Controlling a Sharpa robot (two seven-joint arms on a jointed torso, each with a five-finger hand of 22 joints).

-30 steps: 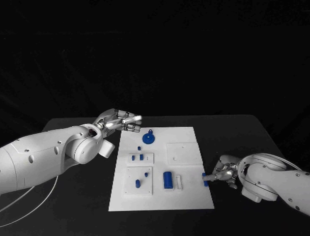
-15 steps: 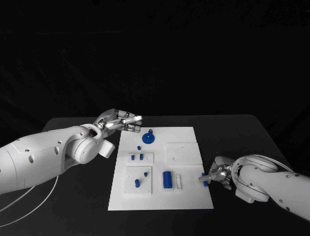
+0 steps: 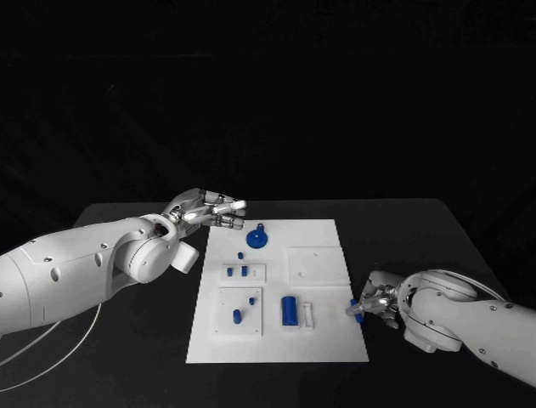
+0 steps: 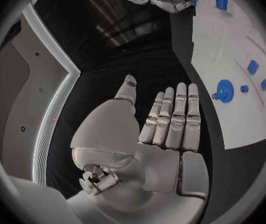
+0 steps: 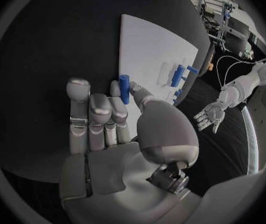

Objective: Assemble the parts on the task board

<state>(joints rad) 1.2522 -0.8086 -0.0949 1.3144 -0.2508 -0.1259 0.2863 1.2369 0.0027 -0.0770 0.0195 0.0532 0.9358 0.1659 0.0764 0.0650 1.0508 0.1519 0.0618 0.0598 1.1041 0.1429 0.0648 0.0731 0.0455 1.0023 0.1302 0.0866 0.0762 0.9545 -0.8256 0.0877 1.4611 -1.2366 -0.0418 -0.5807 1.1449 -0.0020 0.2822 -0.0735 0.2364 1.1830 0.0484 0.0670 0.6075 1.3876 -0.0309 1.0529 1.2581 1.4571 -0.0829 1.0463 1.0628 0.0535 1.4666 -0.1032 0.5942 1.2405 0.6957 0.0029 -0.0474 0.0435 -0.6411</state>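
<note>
At the near right edge of the task board (image 3: 319, 280), the right hand (image 3: 380, 303) pinches a small blue peg (image 5: 124, 88) between thumb and a finger, its other fingers loosely extended; the peg is held roughly level, long axis near-to-far, just over the board's right rim. On the board, left of it, a blue cylinder (image 3: 290, 310) lies lengthwise near-to-far. Farther off, a round blue disc (image 3: 256, 240) sits near the far edge. Beyond the board's far left corner, the left hand (image 3: 206, 209) hovers open and flat, holding nothing.

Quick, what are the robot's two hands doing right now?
Left hand: open, holding nothing.
Right hand: pinching a small blue part at the task board edge.
</note>
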